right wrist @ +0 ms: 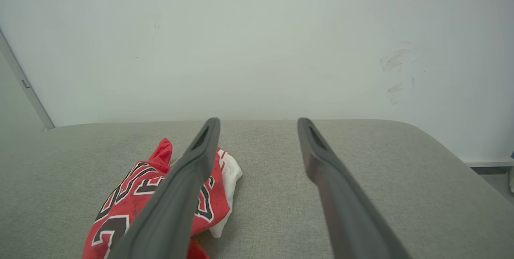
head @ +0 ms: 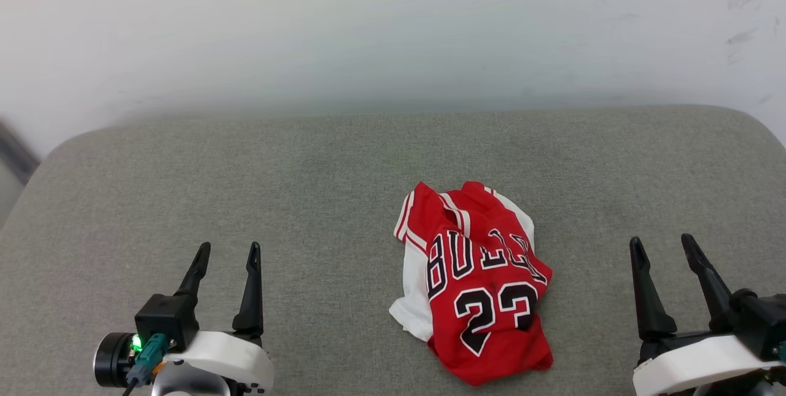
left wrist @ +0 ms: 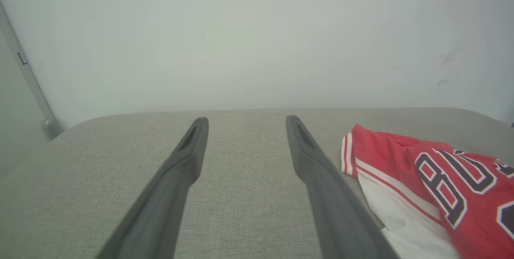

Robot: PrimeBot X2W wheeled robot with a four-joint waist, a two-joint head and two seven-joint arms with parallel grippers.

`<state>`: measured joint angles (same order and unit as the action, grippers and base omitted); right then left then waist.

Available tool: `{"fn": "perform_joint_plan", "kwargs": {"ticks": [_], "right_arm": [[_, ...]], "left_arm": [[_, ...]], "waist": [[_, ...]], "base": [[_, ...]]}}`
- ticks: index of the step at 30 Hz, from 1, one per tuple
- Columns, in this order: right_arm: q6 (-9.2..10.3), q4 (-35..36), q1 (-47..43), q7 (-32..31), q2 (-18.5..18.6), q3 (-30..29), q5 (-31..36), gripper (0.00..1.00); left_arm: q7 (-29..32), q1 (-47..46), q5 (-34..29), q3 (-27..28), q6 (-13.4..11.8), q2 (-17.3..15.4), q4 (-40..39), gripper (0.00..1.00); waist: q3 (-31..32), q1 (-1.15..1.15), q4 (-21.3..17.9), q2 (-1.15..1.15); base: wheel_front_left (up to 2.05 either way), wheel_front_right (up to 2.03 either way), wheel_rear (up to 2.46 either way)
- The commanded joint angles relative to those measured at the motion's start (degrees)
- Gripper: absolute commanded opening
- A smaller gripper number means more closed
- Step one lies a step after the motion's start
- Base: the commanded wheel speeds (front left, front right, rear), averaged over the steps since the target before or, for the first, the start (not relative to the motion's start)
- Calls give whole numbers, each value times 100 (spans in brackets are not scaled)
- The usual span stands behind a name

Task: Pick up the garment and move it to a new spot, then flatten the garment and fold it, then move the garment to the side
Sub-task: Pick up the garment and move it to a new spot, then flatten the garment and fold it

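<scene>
Shirt: the red shirt (head: 476, 285) lies in a crumpled heap on the grey pad (head: 276, 169), about 5 o'clock from the pad's middle in the head view. Its number and lettering face up, and white cloth is bunched along its 9 o'clock side.
Left claw: the left claw (head: 228, 250) is released, with its fingers spread and nothing between them. It sits low at 7 o'clock, and the shirt is at its 3 o'clock, well apart.
Right claw: the right claw (head: 662, 244) is also released and empty, low at 4 o'clock. The shirt is at its 9 o'clock, near but not touching.
Step in hand: most likely the first pick-up, since the cloth is neither flat nor folded.
Grip point: take the striped shoulder edge at the heap's 12 o'clock, where a single layer stands up. Avoid the thick middle.
Approach: come down with fingers wide on either side of one fold, then clench only once cloth sits between them.
Second claw: bring it to the opposite shoulder so the shirt hangs open rather than twisted.
Set-down spot: the bare pad from 10 to 12 o'clock looks to have room to spread it.
Risk: pinching several layers at once, or dragging the heap off the near edge at 6 o'clock.
</scene>
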<state>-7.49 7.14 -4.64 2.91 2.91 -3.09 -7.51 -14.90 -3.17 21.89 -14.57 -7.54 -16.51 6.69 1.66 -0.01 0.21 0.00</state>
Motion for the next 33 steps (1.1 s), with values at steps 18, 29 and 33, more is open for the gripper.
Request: {"fn": "perform_joint_plan", "kwargs": {"ticks": [18,29,33], "right_arm": [[0,-207,302,-2384,814,1547,-717,100],[0,-274,959,-3926,1707,2937,-1273,100],[0,-722,1241,-3989,1810,3306,-1408,100]], "left_arm": [[-35,-209,-205,-62,184,143,-168,100],[-30,-533,-355,-174,403,355,-162,100],[-30,-598,-372,-115,476,440,-110,100]], "waist": [[-274,1,98,0],[-735,1,430,0],[-890,1,536,0]], "base": [[0,0,0],[0,0,0],[0,0,0]]}}
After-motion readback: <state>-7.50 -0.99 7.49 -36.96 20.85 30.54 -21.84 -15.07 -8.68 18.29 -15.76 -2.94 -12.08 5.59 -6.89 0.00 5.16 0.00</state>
